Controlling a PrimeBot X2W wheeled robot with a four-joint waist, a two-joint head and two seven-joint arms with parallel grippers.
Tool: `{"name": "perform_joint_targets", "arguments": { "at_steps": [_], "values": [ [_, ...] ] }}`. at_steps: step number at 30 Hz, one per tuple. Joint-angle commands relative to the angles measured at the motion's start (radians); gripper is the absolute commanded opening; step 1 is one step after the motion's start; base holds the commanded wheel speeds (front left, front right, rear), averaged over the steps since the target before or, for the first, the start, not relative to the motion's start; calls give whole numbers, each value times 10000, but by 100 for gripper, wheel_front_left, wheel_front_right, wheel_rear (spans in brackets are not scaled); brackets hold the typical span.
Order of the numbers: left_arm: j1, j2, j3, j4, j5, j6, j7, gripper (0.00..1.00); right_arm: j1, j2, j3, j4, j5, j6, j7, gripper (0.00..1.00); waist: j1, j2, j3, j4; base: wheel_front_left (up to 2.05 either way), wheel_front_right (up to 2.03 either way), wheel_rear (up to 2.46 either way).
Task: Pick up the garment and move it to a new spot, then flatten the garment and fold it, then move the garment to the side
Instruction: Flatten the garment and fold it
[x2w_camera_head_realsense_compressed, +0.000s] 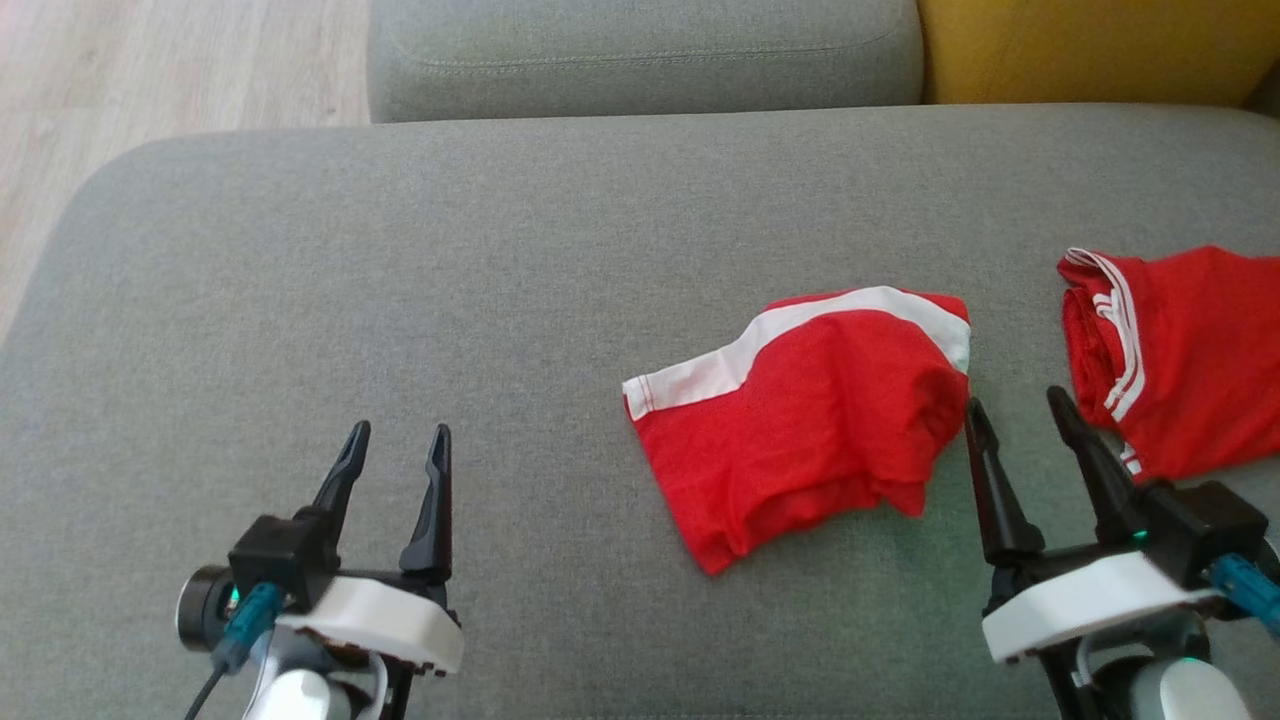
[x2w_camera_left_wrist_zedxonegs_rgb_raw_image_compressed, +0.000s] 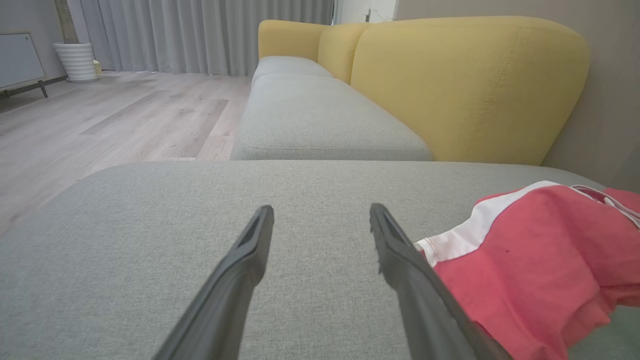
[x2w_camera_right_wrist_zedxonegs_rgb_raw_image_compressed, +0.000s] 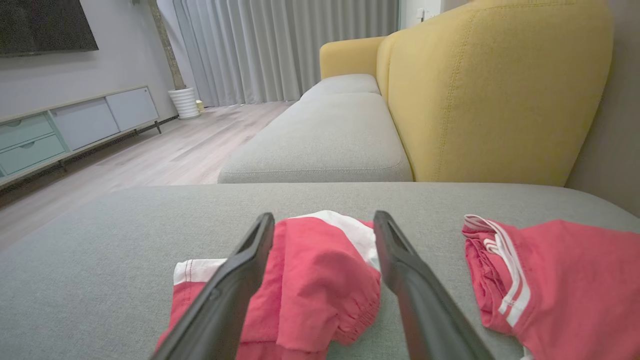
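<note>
Left gripper (x2w_camera_head_realsense_compressed: 400, 430) and right gripper (x2w_camera_head_realsense_compressed: 1017, 400) both gape empty; the right, just beside the folded garment (x2w_camera_head_realsense_compressed: 800, 420), should leave it be and grasp the crumpled one in the middle to flatten it.

Left hand (x2w_camera_head_realsense_compressed: 400, 428) — black fingers (x2w_camera_head_realsense_compressed: 432, 500), white cuff (x2w_camera_head_realsense_compressed: 380, 620), perhaps teal cable (x2w_camera_head_realsense_compressed: 250, 615).
</note>
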Motion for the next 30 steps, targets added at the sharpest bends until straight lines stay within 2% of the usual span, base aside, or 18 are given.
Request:
{"name": "perform_joint_targets", "arguments": {
  "at_steps": [1,15,22,27,30],
  "values": [
    [-230,164,297,-395,36,53,-1,100,-209,-27,165,-450,55,-9,9,100,0,-1,2,0,0,0,0],
    [-521,129,-15,-470,-34,-35,162,100,-267,-25,97,-488,219,-9,89,100,0,-1,226,47,0,0,0],
    [-2030,-420,-995,208,-27,-782,804,100,-636,-25,183,-539,209,-9,109,100,0,-1,905,-231,0,0,0],
    [-3147,-820,-1566,1591,-290,-1335,1097,100,-934,-24,270,-493,217,-9,81,100,0,-1,1400,-708,0,0,0],
    [-3674,-960,-1698,2741,-515,-1440,1213,100,-1055,-24,331,-417,281,-9,16,100,0,-1,1618,-1009,0,0,0]
  ]
}}
